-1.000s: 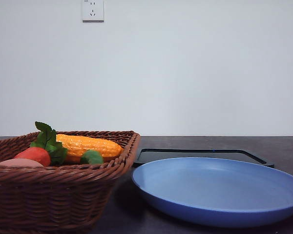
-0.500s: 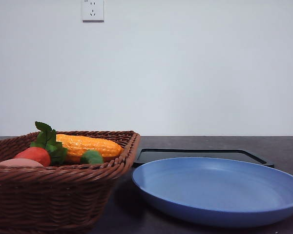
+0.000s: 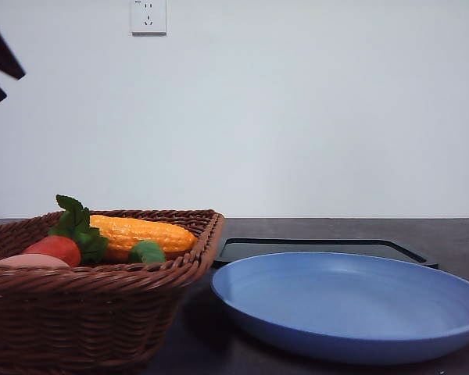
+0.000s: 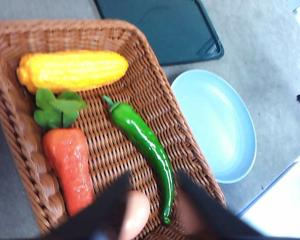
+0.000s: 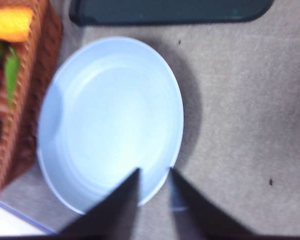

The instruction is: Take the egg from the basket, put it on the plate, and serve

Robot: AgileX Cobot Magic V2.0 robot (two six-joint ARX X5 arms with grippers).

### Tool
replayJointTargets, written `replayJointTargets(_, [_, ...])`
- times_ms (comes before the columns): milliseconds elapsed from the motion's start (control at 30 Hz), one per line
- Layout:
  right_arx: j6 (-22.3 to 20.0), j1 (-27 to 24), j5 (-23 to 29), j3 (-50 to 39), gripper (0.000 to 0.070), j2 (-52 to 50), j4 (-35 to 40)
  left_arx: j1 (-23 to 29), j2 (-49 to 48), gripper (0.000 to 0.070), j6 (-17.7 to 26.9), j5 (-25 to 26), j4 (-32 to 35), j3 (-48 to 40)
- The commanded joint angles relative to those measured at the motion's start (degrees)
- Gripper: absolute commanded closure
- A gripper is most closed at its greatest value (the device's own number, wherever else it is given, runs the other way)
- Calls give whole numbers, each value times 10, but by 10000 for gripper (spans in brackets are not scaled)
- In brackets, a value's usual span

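While woven basket (image 4: 155, 95) cradles smooth egg (image 4: 136, 212)

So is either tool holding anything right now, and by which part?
Nothing is held. The left tool is open above the pinkish-brown oval egg; the right tool hangs open to the right of the round blue plate.

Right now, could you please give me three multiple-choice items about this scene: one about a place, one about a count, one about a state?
1. Where is the egg?
A. in the basket
B. on the plate
C. on the black tray

2. How many things lie in the basket?
A. two
B. four
C. six

3. How is the left gripper?
A. shut on the egg
B. open above the egg
C. shut on the carrot

Answers: 1 A, the egg lies on the wicker beside the carrot. 2 B, corn, carrot, green pepper and egg. 3 B, its fingers stand apart, holding nothing.
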Motion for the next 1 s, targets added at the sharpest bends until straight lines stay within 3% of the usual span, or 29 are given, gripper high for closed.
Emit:
replayJointTargets(0, [-8,8,12,7,463,12,0,-2,3,368,4,3,7,8])
replayJointTargets(467, [5,39,22,-31,462,160,113,-2,3,368,3,3,6,8])
replayJointTargets(733, [29,59,-16,-31,471,254,190,-2,3,370,3,3,3,8])
replayJointTargets(833, [33,67,-16,-31,519,274,204,-2,3,370,3,3,-1,8])
replayJointTargets(967, [36,68,-13,-31,653,275,210,-2,3,370,3,3,-9,8])
